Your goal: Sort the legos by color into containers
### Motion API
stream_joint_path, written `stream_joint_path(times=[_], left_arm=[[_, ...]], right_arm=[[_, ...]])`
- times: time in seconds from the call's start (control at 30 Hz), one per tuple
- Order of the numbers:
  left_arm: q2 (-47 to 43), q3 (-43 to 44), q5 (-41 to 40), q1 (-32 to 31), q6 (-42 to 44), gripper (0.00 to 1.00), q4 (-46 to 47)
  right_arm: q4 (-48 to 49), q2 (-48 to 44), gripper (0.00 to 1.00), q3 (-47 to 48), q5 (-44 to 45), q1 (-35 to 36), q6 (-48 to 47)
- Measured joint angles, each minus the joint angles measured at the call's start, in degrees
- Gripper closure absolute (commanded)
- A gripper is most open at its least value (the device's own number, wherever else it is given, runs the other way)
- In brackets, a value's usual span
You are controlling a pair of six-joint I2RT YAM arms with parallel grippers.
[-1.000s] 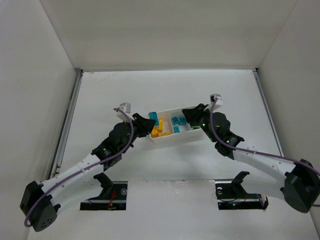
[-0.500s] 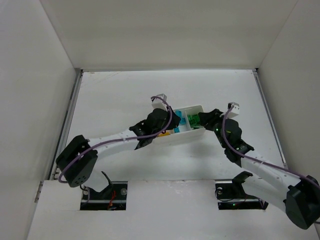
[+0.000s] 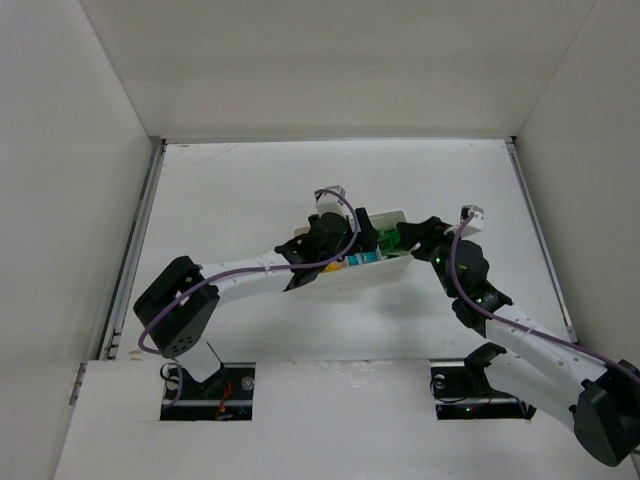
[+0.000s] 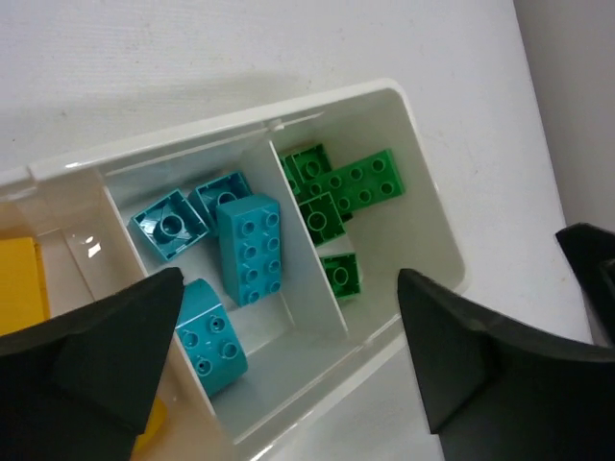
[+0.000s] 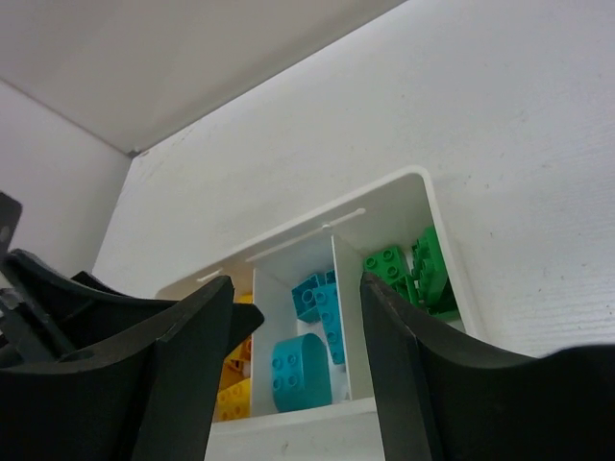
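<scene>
Tray [image 4: 336, 96] sits mid-table [image 3: 220, 190] between the two arms, tilted a bit in the top view. Going left to right inside it: orange-yellow bricks [image 4: 19, 288] are in the left compartment, mostly cut off by the wrist view. The cyan bricks [image 4: 248, 245] are piled in the middle one, and the green bricks [image 4: 360, 182] are in the right one. One colour per compartment, so my guess is the sort is basically finished.

Left gripper [image 4: 288, 317] hovers over the cyan/green divider, jaws spread wide with nothing in them. That fits an arm with nothing left to carry.

Right gripper [image 5: 296, 288] is raised at the tray's green end, looking along its length. It's only part open and empty. Maybe it's there to steady the tray, but I can't tell if it's touching the wall.
</scene>
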Motion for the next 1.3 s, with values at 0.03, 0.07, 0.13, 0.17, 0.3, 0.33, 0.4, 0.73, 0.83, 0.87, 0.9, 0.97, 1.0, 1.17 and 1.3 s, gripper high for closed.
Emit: stream_joint_path(times=[0.03, 0.07, 0.13, 0.17, 0.3, 0.33, 0.4, 0.73, 0.83, 0.87, 0.9, 0.97, 1.0, 1.17, 1.3], left_arm=[[-0.7, 0.0, -0.4, -0.1, 0.3, 0.0, -0.4], [-1.8, 0.0, -0.9, -0.2, 0.7, 0.0, -0.9], [-5.1, 0.0, -2.0, -0.5, 2.0, 0.0, -2.3], [-7.4, 0.0, -2.9, -0.6, 2.7, 0.0, -2.9], [-20.3, -2.8, -7.0, -0.3, 4.7, 0.0, -4.1], [-24.2, -4.3, -8.2, 0.2, 5.0, 0.0, -4.5], [-31.7, -7.6, -10.6, 1.6, 5.1, 0.0, -5.7], [-56.8, -21.8, -19.9, 13.5, -3.7, 0.0, -33.0], [-59.8, -24.6, -20.4, 16.7, -7.3, 0.0, -40.5], [-60.3, -25.4, -20.4, 17.2, -8.2, 0.0, -42.4], [-60.6, -26.0, -20.3, 17.6, -8.8, 0.0, -43.9], [-60.4, -26.6, -20.0, 18.1, -9.6, 0.0, -45.7], [-60.1, -26.7, -19.8, 18.3, -9.8, 0.0, -46.2], [-58.1, -26.8, -18.3, 17.9, -10.0, 0.0, -45.1], [-57.1, -27.3, -17.0, 17.5, -9.8, 0.0, -42.3]], right_arm=[[0.0, 0.0, 0.37, 0.0, 0.1, 0.0, 0.0], [0.0, 0.0, 0.37, -0.2, 0.3, -0.1, 0.0], [0.0, -0.3, 0.37, -0.8, 1.0, -0.4, 0.1], [0.0, -0.5, 0.36, -1.2, 1.5, -0.7, 0.1], [-0.1, -2.7, 0.34, -2.8, 4.4, -1.7, 0.3], [-0.2, -3.5, 0.34, -3.1, 5.2, -1.9, 0.4], [-0.3, -5.0, 0.31, -3.5, 7.2, -2.6, 0.4], [-1.5, -8.5, 0.0, -5.6, 19.9, -5.0, 0.6], [-3.6, -8.4, 0.0, -5.9, 23.5, -5.2, 0.6], [-4.6, -8.4, 0.0, -5.9, 24.7, -5.2, 0.6], [-5.9, -8.4, 0.0, -5.9, 26.0, -5.2, 0.8], [-8.3, -8.7, 0.0, -6.0, 28.3, -5.3, 1.6], [-9.9, -9.2, 0.0, -6.2, 29.4, -5.4, 2.2], [-17.1, -13.4, 0.0, -6.7, 33.7, -7.8, 5.6], [-20.0, -14.3, 0.0, -6.7, 34.7, -10.3, 7.2]])
